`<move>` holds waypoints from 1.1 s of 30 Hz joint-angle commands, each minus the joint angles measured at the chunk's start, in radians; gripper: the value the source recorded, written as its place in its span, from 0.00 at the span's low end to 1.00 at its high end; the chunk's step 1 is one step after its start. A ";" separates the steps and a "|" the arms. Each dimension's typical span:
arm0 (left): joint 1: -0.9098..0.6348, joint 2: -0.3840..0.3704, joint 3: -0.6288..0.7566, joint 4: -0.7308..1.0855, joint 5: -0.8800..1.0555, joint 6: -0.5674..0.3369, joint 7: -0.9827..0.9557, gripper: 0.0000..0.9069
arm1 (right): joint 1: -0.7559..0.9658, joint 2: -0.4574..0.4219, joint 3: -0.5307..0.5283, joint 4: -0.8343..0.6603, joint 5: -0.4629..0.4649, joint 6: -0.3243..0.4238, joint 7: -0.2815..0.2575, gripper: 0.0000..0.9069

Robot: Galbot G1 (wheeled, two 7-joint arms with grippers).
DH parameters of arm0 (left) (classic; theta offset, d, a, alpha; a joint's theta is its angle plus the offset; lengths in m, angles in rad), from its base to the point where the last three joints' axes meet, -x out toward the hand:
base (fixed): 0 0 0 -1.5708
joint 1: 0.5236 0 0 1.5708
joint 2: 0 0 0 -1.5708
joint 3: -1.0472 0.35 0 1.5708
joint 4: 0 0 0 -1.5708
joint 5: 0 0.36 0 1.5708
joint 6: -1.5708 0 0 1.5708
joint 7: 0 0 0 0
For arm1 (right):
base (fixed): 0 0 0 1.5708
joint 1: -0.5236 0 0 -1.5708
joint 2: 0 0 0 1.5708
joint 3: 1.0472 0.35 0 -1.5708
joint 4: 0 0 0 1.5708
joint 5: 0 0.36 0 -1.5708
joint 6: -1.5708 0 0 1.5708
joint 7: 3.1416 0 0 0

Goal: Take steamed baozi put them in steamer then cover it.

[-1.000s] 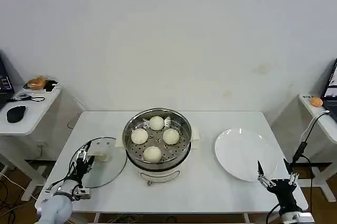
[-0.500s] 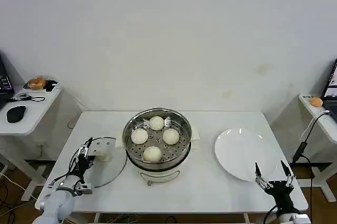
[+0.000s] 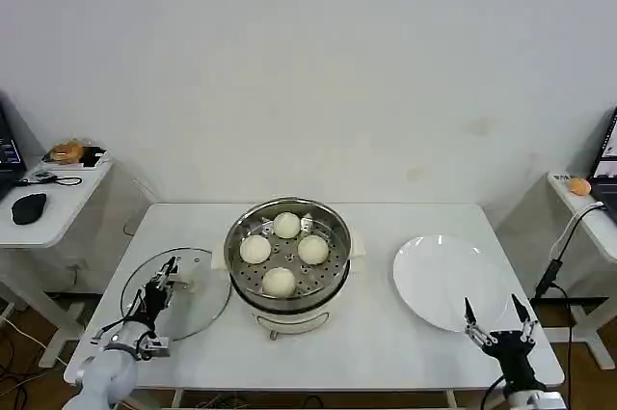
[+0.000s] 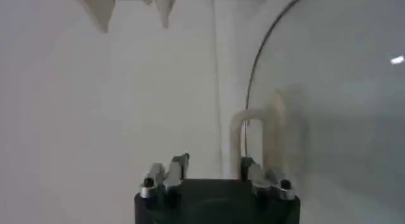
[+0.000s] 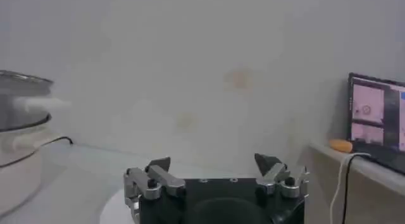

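Your left claw (image 3: 159, 284) is spread at the cover (image 3: 198, 306), nine o'clock of the steamer (image 3: 287, 256); your right claw (image 3: 498, 323) waits spread.

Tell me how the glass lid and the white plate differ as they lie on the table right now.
The glass lid is see-through with a metal rim; the white plate is opaque.
The lid carries a cream bar handle at its centre; the plate's surface is bare.
The lid lies to the robot's left of the steamer, with the left end effector over it; the plate lies to the right.
Both are round and lie flat.
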 commanded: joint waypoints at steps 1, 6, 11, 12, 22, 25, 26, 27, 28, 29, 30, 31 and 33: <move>0.051 0.000 -0.031 -0.071 0.005 -0.001 -0.067 0.00 | 0.000 -0.001 -0.007 0.006 -0.003 -0.001 0.000 1.00; 0.082 0.010 -0.054 -0.143 -0.005 0.034 -0.090 0.00 | -0.001 -0.005 -0.012 0.009 -0.004 -0.002 -0.001 1.00; 0.113 0.035 -0.077 -0.239 -0.044 0.139 -0.063 0.00 | -0.004 -0.012 -0.015 0.004 -0.005 0.000 -0.005 1.00; 0.117 0.040 -0.081 -0.257 -0.051 0.151 -0.057 0.00 | -0.004 -0.013 -0.017 0.003 -0.005 0.000 -0.005 1.00; 0.122 0.139 -0.113 -0.418 -0.175 0.358 0.139 0.00 | 0.005 -0.019 -0.034 0.002 -0.019 -0.001 -0.010 1.00; 0.120 0.167 -0.111 -0.478 -0.220 0.402 0.178 0.00 | 0.005 -0.018 -0.038 -0.004 -0.028 0.001 -0.010 1.00; 0.120 0.177 -0.104 -0.497 -0.245 0.423 0.194 0.00 | 0.005 -0.018 -0.039 -0.004 -0.029 0.002 -0.010 1.00; 0.122 0.186 -0.095 -0.522 -0.268 0.450 0.212 0.00 | 0.005 -0.017 -0.041 -0.007 -0.037 0.005 -0.011 1.00; 0.122 0.193 -0.083 -0.551 -0.290 0.467 0.218 0.00 | 0.004 -0.017 -0.042 -0.007 -0.041 0.006 -0.011 1.00; 0.122 0.198 -0.072 -0.574 -0.303 0.488 0.236 0.00 | 0.004 -0.016 -0.043 -0.008 -0.044 0.006 -0.012 1.00; 0.122 0.201 -0.061 -0.596 -0.312 0.509 0.251 0.00 | 0.005 -0.016 -0.042 -0.009 -0.047 0.009 -0.012 1.00; 0.122 0.202 -0.052 -0.622 -0.314 0.519 0.264 0.00 | 0.005 -0.014 -0.041 -0.009 -0.051 0.010 -0.011 1.00; 0.120 0.204 -0.031 -0.663 -0.320 0.552 0.295 0.00 | 0.005 -0.013 -0.040 -0.007 -0.060 0.012 -0.012 1.00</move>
